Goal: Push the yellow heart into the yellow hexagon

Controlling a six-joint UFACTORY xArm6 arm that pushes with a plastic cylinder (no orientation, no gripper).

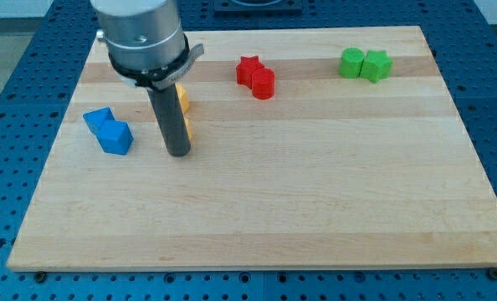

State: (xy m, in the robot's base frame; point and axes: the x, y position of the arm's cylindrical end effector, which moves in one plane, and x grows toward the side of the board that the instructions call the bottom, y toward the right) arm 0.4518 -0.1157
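Two yellow blocks sit just behind my rod at the view's upper left. The upper yellow block and the lower yellow block show only as slivers on the rod's right side, so I cannot tell which is the heart and which the hexagon. They appear to lie close together, one above the other. My tip rests on the board just below and left of the lower yellow block, seemingly touching it.
Two blue blocks lie left of the tip. A red star and a red block touch at top centre. Two green blocks sit at top right. The wooden board ends in blue perforated table.
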